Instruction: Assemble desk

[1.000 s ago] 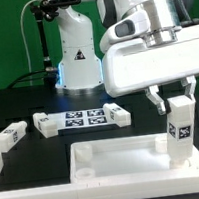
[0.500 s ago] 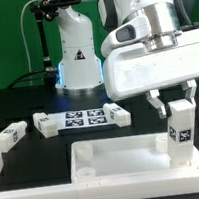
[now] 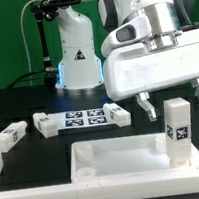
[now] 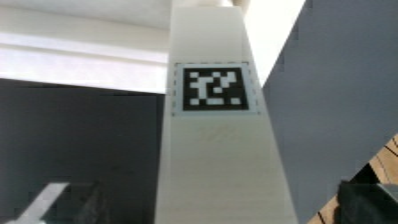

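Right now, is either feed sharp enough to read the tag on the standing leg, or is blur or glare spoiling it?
Exterior view: even light, no glare; the leg looks sharp, its tag small but distinct. Wrist view: the leg nearly fills the frame, slightly soft, yet the tag's pattern is readable.

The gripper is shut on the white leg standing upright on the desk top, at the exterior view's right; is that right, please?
Not quite: the exterior view shows the gripper open, with a finger on each side of the leg and clear of it. The leg does stand upright there on the desk top.
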Controlling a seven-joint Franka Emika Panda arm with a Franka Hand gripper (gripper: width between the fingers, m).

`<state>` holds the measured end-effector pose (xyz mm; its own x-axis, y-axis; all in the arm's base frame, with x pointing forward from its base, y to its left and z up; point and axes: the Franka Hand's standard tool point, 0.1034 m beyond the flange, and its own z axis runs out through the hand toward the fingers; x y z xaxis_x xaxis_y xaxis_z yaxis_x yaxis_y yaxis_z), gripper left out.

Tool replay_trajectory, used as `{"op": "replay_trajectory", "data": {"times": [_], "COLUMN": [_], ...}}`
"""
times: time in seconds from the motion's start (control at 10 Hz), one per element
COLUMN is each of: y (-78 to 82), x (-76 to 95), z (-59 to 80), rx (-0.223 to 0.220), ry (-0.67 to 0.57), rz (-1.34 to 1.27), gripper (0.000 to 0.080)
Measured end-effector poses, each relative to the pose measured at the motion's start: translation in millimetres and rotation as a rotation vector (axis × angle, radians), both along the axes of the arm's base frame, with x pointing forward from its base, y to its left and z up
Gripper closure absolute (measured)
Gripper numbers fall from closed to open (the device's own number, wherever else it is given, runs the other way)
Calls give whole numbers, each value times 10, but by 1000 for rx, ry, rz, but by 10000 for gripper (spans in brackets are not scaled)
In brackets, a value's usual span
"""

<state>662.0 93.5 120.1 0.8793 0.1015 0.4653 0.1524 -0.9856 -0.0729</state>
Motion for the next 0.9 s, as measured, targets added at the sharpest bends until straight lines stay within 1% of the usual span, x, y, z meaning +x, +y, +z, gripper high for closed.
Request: {"op": "replay_trajectory", "data": {"times": [0.5, 0.6, 0.7, 0.8, 0.9], "y": [-5, -29, -57, -95, -103], "x": [-6, -37, -11, 17, -32], "z": [0, 38, 143, 179, 129], "rx": [-1, -8, -15, -17, -19], "ry": [9, 81, 122, 122, 162], "rz": [0, 1, 3, -1, -1], "gripper": [150, 150, 150, 150, 150]}}
